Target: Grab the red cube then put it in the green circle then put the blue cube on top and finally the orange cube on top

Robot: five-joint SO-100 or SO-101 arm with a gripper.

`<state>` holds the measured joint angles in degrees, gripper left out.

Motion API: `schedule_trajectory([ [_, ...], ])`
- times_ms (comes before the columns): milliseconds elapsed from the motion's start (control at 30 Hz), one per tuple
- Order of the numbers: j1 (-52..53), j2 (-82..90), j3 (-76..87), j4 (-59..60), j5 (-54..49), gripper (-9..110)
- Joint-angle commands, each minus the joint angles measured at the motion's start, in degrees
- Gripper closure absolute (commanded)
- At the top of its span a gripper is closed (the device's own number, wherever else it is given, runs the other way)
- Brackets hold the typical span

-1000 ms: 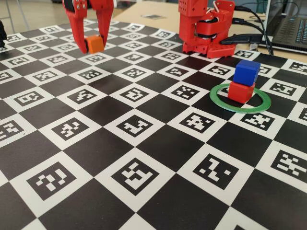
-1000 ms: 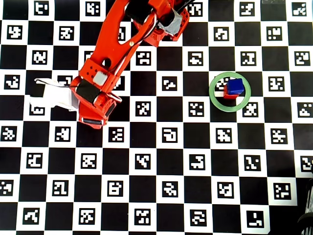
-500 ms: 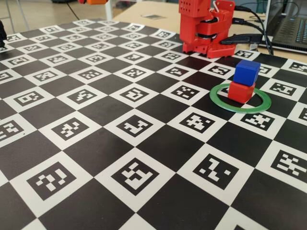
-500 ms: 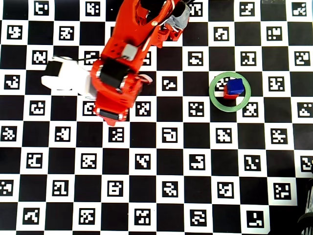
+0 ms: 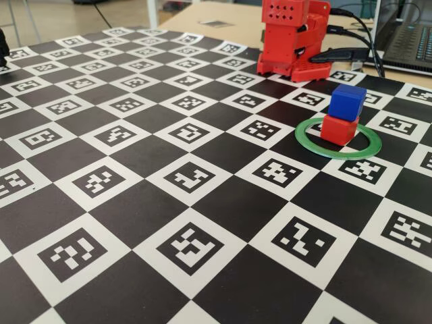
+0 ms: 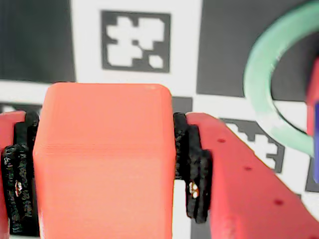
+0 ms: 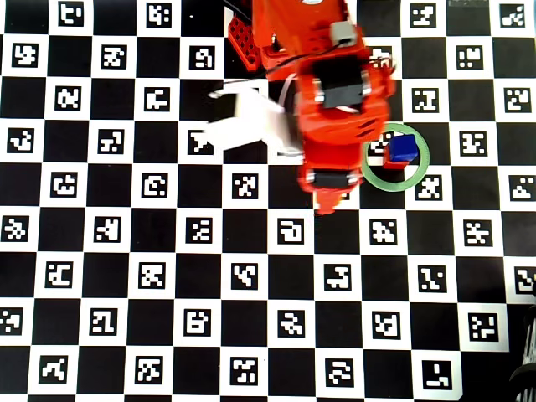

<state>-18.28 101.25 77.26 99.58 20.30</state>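
In the wrist view my gripper [image 6: 104,164] is shut on the orange cube [image 6: 104,149], which fills the space between the black pads [image 6: 192,169]. The green circle [image 6: 261,79] lies ahead to the right on the board. In the fixed view the red cube [image 5: 339,128] sits inside the green circle [image 5: 310,145] with the blue cube [image 5: 347,101] stacked on it, slightly offset. In the overhead view my gripper [image 7: 328,197] hangs just left of the green circle [image 7: 373,177] and the blue cube [image 7: 403,148]. The orange cube is hidden under the arm there.
The black-and-white marker board [image 5: 135,202] covers the table. The red arm base [image 5: 293,40] stands at the back, with cables and a laptop [image 5: 408,40] to its right. A white part [image 7: 243,121] juts out left of the arm.
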Motion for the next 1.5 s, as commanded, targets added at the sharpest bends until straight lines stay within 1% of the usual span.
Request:
schedule_trajectory([
  [0, -6.1, 3.7, -0.8, 4.1, 5.4, 107],
  [300, -20.1, 3.3, 1.1, 1.7, 14.2, 107],
  [567, -27.4, -1.5, 2.2, -2.1, 18.9, 107],
  [900, -25.6, -1.8, 12.8, -9.7, 21.4, 107],
  [1467, -24.3, -1.1, 21.1, -14.7, 21.8, 107],
])
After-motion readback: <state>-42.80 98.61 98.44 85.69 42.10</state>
